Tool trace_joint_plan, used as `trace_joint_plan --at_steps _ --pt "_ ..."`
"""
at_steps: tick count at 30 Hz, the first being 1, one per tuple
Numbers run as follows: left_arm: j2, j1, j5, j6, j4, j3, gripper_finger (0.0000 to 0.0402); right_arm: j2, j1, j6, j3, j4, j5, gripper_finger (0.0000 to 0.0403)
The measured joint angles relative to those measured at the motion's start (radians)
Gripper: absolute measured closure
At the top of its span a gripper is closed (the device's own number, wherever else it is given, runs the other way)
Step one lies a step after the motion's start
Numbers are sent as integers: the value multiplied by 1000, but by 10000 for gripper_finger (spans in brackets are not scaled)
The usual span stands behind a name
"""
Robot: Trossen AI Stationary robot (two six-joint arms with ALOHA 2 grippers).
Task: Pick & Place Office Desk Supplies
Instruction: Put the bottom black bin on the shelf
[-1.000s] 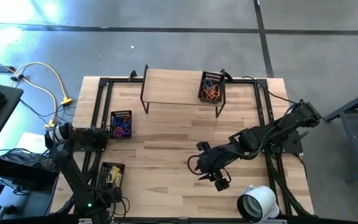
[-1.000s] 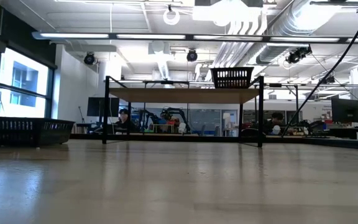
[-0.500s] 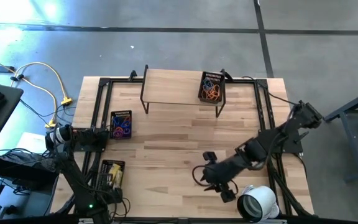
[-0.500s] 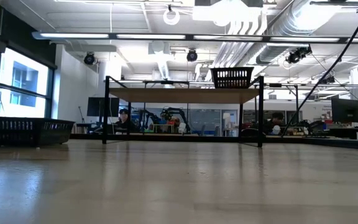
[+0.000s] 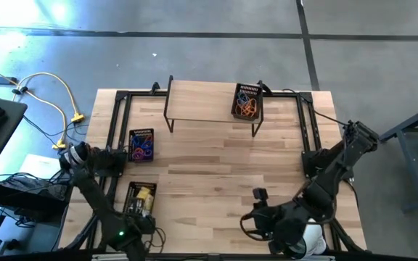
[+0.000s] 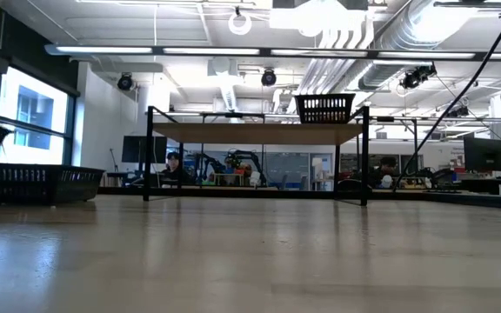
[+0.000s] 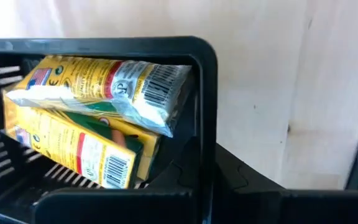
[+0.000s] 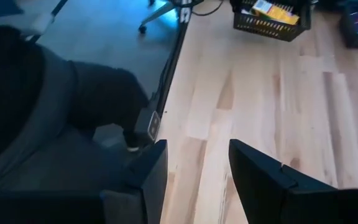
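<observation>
Two yellow-and-white packets (image 7: pixel 98 87) lie in a black mesh basket (image 5: pixel 130 194) near the table's front left corner. My left gripper (image 5: pixel 138 212) points straight down at the basket's near side and is shut. Purple and blue loops (image 5: pixel 141 147) fill a second basket farther back on the left. Orange-red bands (image 5: pixel 247 107) fill a third basket that stands on a raised shelf (image 5: pixel 202 109). My right gripper (image 8: pixel 194 180) hangs open over bare wood near the front right, pointing toward the table's left. My left gripper comes from above, pointing down, at the packet basket's near wall (image 7: pixel 129 199). The place where the fingers meet the wall lies at the wrist picture's lower middle. The basket's own corner rim (image 7: pixel 207 93) stands close under the camera.
A large white tape roll (image 5: pixel 312 238) sits at the front right corner, mostly under my right arm. Black frame rails (image 5: pixel 118 123) run along the table's left and right sides. A dark bulk (image 8: pixel 23 106) stands beyond the table's near edge. Bare wood spans the middle.
My left gripper has shut and gone up and toward the table's right; the packet basket has shifted a little to the right with it. My right arm has swung toward the near edge, over the tape roll, with its fingers still open.
</observation>
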Motion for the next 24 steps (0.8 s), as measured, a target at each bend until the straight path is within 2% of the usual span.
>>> trace_joint_plan --at_steps 7,13,18,24 --pt "-1 111 -76 120 -224 211 401 0 85 151 -38 39 190 243" --pt "-2 210 -86 235 -351 366 401 0 127 255 -180 197 215 243" --pt "-31 305 -166 430 -345 421 401 0 132 260 -293 379 234 243" --pt "-58 425 -297 660 -346 423 401 0 129 258 -336 443 297 243"
